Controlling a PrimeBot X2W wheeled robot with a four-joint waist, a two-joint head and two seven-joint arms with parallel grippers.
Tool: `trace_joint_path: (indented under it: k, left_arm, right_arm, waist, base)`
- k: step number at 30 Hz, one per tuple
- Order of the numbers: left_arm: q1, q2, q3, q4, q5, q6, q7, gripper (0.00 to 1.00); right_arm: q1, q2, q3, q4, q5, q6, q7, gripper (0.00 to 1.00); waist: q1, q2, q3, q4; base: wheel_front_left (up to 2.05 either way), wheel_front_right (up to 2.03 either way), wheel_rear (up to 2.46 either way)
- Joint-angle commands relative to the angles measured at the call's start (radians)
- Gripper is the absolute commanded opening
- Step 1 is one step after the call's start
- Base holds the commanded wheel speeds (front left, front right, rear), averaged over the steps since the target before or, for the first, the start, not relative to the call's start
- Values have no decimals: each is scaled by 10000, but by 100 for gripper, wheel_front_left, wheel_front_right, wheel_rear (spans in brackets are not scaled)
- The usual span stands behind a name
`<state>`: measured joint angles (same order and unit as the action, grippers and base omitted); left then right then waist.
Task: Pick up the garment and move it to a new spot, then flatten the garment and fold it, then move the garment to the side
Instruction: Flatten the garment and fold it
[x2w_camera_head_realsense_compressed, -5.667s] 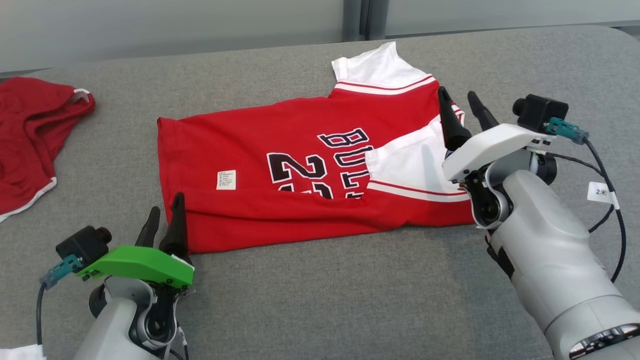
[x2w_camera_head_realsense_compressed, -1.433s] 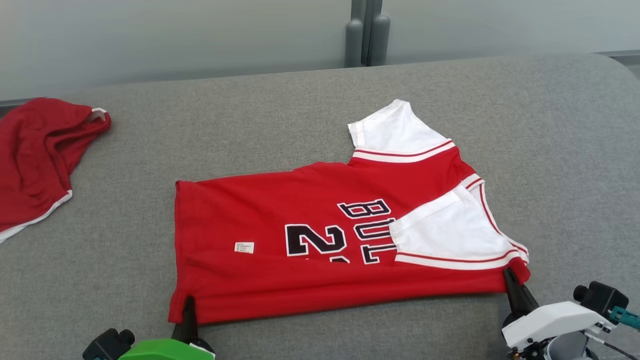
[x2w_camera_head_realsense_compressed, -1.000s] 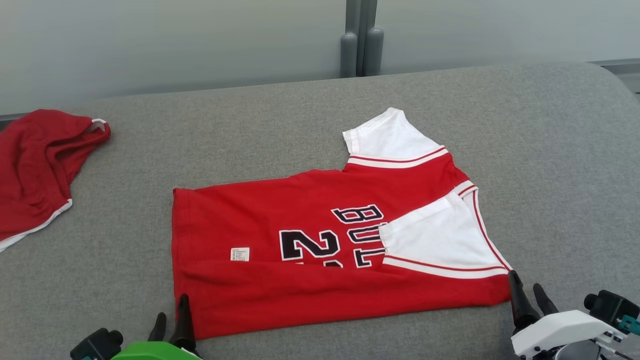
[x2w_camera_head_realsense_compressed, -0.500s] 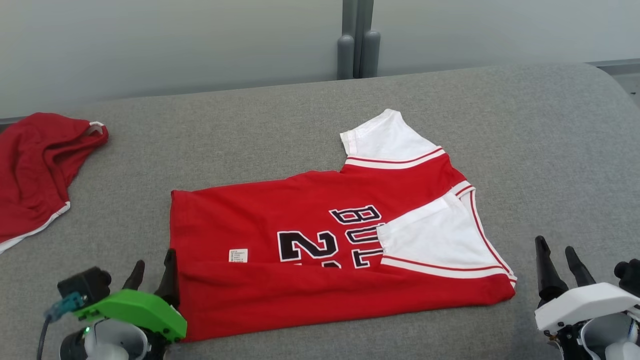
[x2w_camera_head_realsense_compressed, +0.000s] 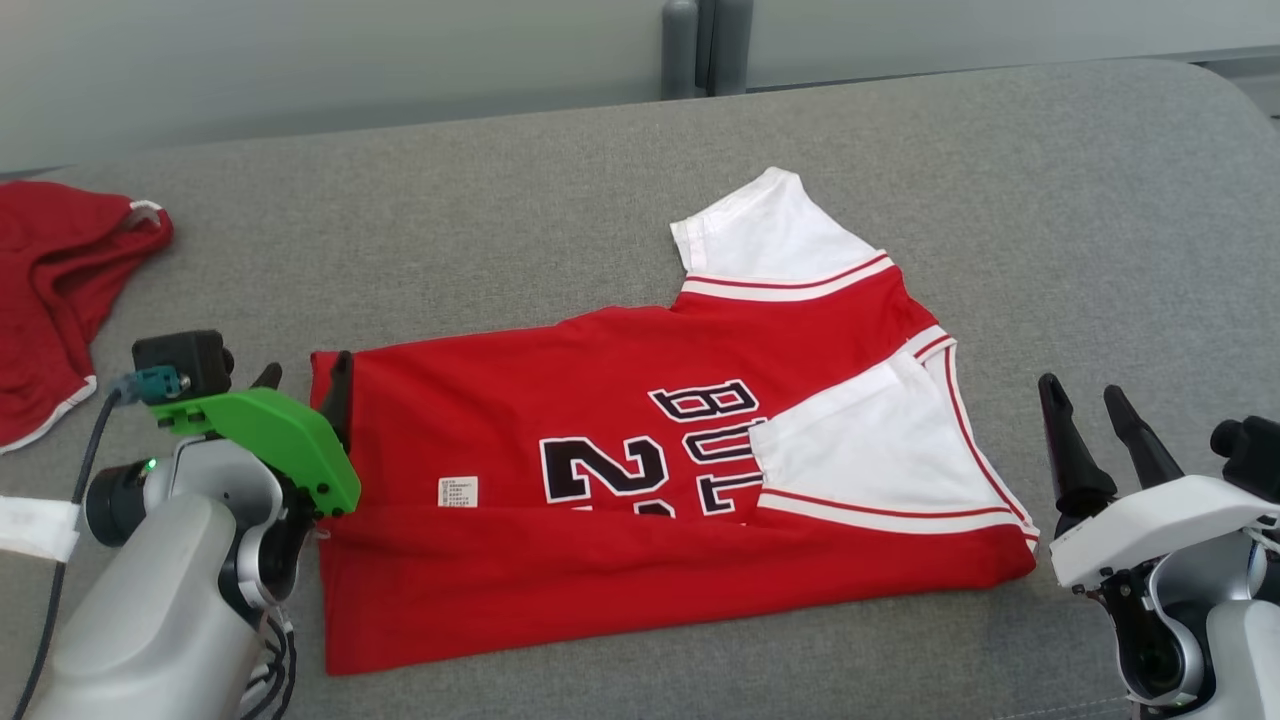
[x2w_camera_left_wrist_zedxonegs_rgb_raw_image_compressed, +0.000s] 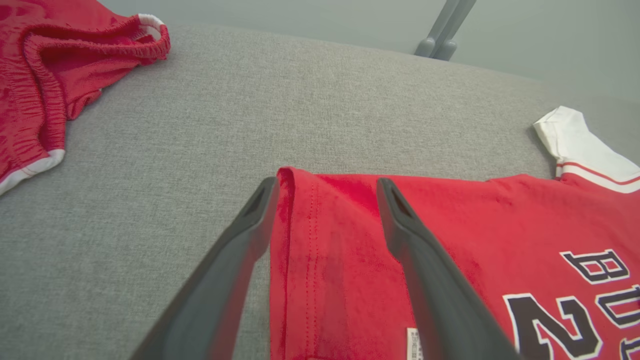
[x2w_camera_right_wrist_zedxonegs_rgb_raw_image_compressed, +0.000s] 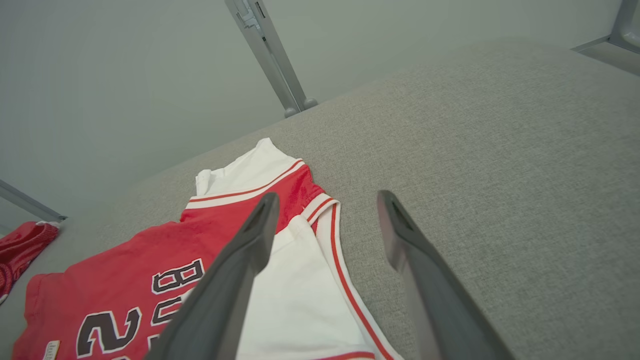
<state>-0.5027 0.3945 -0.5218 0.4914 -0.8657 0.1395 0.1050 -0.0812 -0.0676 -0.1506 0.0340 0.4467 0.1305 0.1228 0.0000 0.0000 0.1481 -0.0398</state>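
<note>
The garment (x2w_camera_head_realsense_compressed: 620, 470) is a red jersey with white sleeves and black lettering. It lies flat on the grey table (x2w_camera_head_realsense_compressed: 500, 200), with its near long edge folded over itself. My left gripper (x2w_camera_head_realsense_compressed: 305, 378) stands open at the jersey's left hem. In the left wrist view, the left gripper (x2w_camera_left_wrist_zedxonegs_rgb_raw_image_compressed: 326, 187) straddles the hem of the garment (x2w_camera_left_wrist_zedxonegs_rgb_raw_image_compressed: 450, 240), one finger over cloth and one over the table, holding nothing. My right gripper (x2w_camera_head_realsense_compressed: 1080, 392) hangs open just right of the jersey's shoulder end, apart from it. The right gripper (x2w_camera_right_wrist_zedxonegs_rgb_raw_image_compressed: 327, 197) has bare table below its fingers.
A second red cloth (x2w_camera_head_realsense_compressed: 60, 270) with white trim lies crumpled at the table's far left; this red cloth (x2w_camera_left_wrist_zedxonegs_rgb_raw_image_compressed: 45, 75) also appears in the left wrist view. A grey post (x2w_camera_head_realsense_compressed: 695, 45) stands behind the table. The table's rounded right edge lies beyond my right gripper.
Both grippers have let go of the jersey's near folded edge and opened. They then rose and moved forward along its two ends. The head camera has also shifted.
</note>
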Motion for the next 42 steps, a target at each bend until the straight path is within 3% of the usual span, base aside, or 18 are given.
trace_joint_path:
  k: [1, 9, 16, 29, 30, 31, 34, 37, 38, 42]
  left_arm:
    - [-442, -36, -56, 299, 143, -80, 55, 100]
    - [-1558, -317, -293, 1979, 346, -350, 196, 100]
    - [-2087, -219, -332, 3061, 409, -659, 24, 100]
    - [-2667, -221, -656, 4039, 575, -1000, 290, 100]
    - [-2701, -225, -708, 4091, 593, -1034, 344, 91]
    - [-2701, -225, -708, 4091, 593, -1034, 344, 91]
    - [-2797, -244, -818, 4235, 657, -1139, 412, 61]
    - [-2872, -256, -893, 4393, 700, -1234, 469, 23]
    - [-2903, -277, -912, 4426, 710, -1250, 467, 0]
    - [-3033, -310, -988, 4408, 738, -1397, 329, 0]
  right_arm:
    - [-179, -53, 88, -133, -3, 3, 63, 100]
    - [-534, -185, 388, -387, 117, 3, 156, 100]
    - [-674, -279, 424, -467, 160, 3, 115, 100]
    - [-777, -268, 443, -477, 213, 3, 46, 100]
    - [-792, -269, 441, -467, 219, 3, 46, 100]
    - [-792, -269, 441, -467, 219, 3, 46, 100]
    - [-843, -274, 460, -445, 225, 3, 44, 100]
    - [-868, -290, 474, -440, 221, 3, 49, 100]
    - [-877, -300, 472, -449, 223, 2, 48, 100]
    - [-936, -348, 415, -528, 187, 3, 62, 100]
  waist:
    - [0, 0, 390, -142]
    - [0, 0, 1028, -362]
    - [0, 0, 1299, -437]
    - [0, 0, 1534, -545]
    - [0, 0, 1549, -553]
    - [0, 0, 1549, -553]
    - [0, 0, 1586, -580]
    - [0, 0, 1607, -601]
    - [0, 0, 1609, -600]
    - [0, 0, 1576, -543]
  base:
    - [0, 0, 0]
    - [0, 0, 0]
    - [0, 0, 0]
    - [0, 0, 0]
    - [0, 0, 0]
    - [0, 0, 0]
    - [0, 0, 0]
    - [0, 0, 0]
    - [0, 0, 0]
    - [0, 0, 0]
